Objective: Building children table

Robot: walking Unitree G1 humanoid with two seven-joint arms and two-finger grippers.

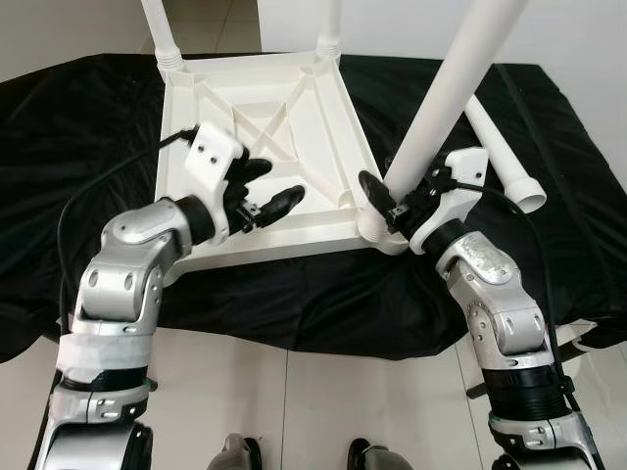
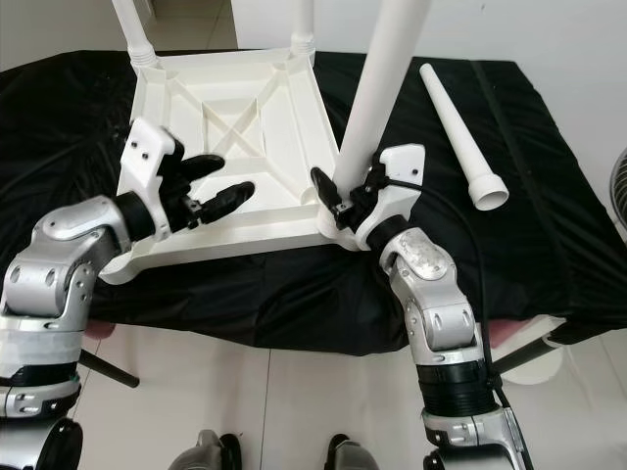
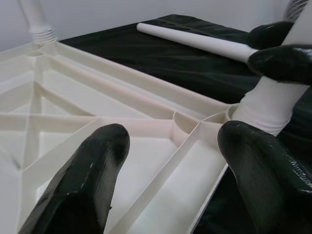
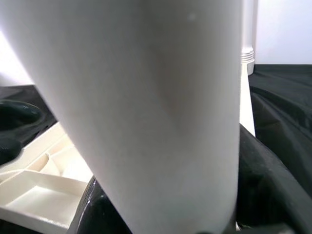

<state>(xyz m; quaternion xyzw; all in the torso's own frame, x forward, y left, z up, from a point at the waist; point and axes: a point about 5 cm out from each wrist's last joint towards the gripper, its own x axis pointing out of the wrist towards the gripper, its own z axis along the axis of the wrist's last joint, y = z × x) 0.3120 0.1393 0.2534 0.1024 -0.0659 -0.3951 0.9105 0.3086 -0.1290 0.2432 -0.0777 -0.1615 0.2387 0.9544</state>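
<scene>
A white plastic tabletop [image 1: 265,117] lies upside down on a black cloth, ribs up. Two white legs [image 1: 162,34] stand screwed into its far corners. A third leg [image 1: 441,108] rises tilted from the near right corner socket [image 1: 377,227], and my right gripper [image 1: 384,201] is shut around its base. My left gripper [image 1: 266,191] hovers open just above the tabletop's near edge, with nothing between its fingers [image 3: 83,185]. A fourth loose leg [image 2: 460,132] lies on the cloth at the right.
The black cloth [image 1: 88,117] covers the whole work surface and hangs over its near edge above a white tiled floor [image 1: 294,411]. A white wall stands behind. My own feet show at the bottom.
</scene>
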